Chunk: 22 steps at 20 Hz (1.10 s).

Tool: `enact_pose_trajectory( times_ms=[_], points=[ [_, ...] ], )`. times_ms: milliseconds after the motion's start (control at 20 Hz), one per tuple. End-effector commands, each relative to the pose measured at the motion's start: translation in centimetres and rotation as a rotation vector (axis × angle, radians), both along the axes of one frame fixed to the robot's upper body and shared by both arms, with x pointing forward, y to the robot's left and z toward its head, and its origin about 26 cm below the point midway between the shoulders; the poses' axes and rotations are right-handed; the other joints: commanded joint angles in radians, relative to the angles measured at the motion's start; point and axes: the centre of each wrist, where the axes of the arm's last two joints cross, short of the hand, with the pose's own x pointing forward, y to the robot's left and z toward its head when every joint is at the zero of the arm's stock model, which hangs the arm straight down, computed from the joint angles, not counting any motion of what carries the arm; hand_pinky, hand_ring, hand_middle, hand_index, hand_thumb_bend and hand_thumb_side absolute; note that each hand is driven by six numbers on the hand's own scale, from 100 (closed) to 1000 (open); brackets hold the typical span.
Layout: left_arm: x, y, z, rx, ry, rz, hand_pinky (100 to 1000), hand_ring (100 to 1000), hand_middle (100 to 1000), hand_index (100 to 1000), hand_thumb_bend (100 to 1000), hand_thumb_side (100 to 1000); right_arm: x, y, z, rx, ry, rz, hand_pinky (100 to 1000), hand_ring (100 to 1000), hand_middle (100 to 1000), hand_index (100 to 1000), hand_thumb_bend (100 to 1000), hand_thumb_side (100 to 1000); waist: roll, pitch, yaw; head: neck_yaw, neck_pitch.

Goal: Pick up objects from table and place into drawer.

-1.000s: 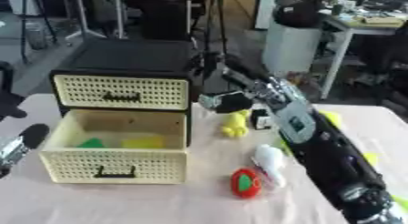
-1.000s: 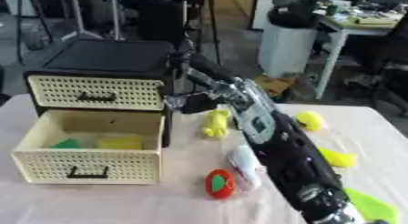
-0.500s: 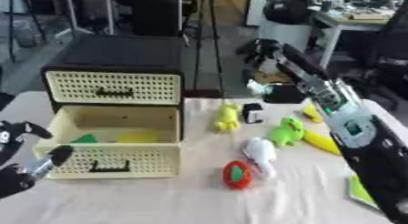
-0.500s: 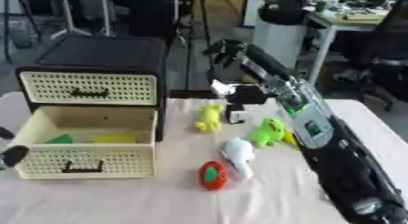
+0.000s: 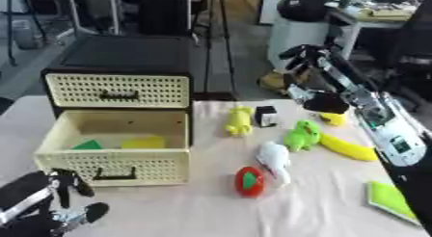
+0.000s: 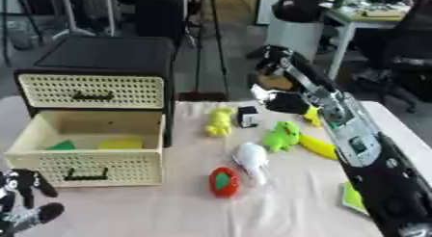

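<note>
A cream wicker drawer [image 5: 114,156] stands pulled open at the bottom of a black cabinet [image 5: 122,67] on the left of the worktop [image 5: 219,207]. Inside it lie a green flat piece [image 5: 87,145] and a yellow flat piece [image 5: 143,143]. The cabinet's upper drawer [image 5: 118,90] is closed.

To the right of the open drawer, toys lie spread on the worktop: a yellow soft figure [image 5: 239,121], a small black-and-white cube [image 5: 266,116] just beside it, a green frog-like toy [image 5: 302,135], a white toy [image 5: 273,159] touching a red round toy with a green patch [image 5: 248,181], a yellow banana [image 5: 347,148], and a small yellow thing [image 5: 335,118] near the far edge. A yellow-green flat item [image 5: 391,198] lies at the right edge.

The right hand [image 6: 283,102] hangs above the far right of the worktop, over the small yellow thing; its fingers are apart. The left hand [image 5: 47,202] shows at the lower left corner, fingers [image 5: 74,184] pointing right and relaxed, holding nothing.
</note>
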Motion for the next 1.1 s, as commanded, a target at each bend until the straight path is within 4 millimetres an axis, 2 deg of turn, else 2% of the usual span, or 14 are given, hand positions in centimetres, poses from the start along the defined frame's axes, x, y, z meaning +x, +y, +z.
enact_pose_trajectory(
  times_ms=[50, 350, 650, 900, 1100],
  points=[
    [1.0, -0.4, -0.1, 0.015, 0.06, -0.007, 558, 708, 809, 829, 588, 1000, -0.1, -0.6, 1.5, 0.001, -0.041, -0.006, 632, 725, 794, 856, 100, 516, 0.002, -0.007, -0.006, 0.006, 0.003],
    [3.0, -1.7, -1.8, 0.058, 0.084, 0.005, 725, 819, 901, 915, 554, 1000, 0.0, -0.2, 1.6, 0.007, -0.046, 0.005, 631, 724, 794, 856, 100, 521, -0.001, 0.002, -0.023, 0.02, -0.005],
    [5.0, -2.9, -2.8, 0.089, 0.034, 0.016, 751, 834, 908, 923, 528, 1000, 0.0, 0.2, 1.7, 0.012, -0.05, 0.018, 631, 724, 793, 857, 100, 522, -0.004, 0.011, -0.039, 0.032, -0.015],
    [6.4, -3.5, -2.4, 0.104, -0.048, 0.039, 754, 835, 905, 921, 517, 1000, 0.1, 0.5, 1.8, 0.012, -0.056, 0.029, 631, 723, 794, 857, 100, 523, -0.007, 0.019, -0.053, 0.04, -0.026],
    [7.4, -3.3, -2.0, 0.114, -0.099, 0.082, 757, 835, 902, 917, 511, 1000, 0.2, 0.7, 1.9, 0.011, -0.057, 0.036, 631, 724, 794, 857, 100, 524, -0.012, 0.027, -0.063, 0.046, -0.032]
  ],
)
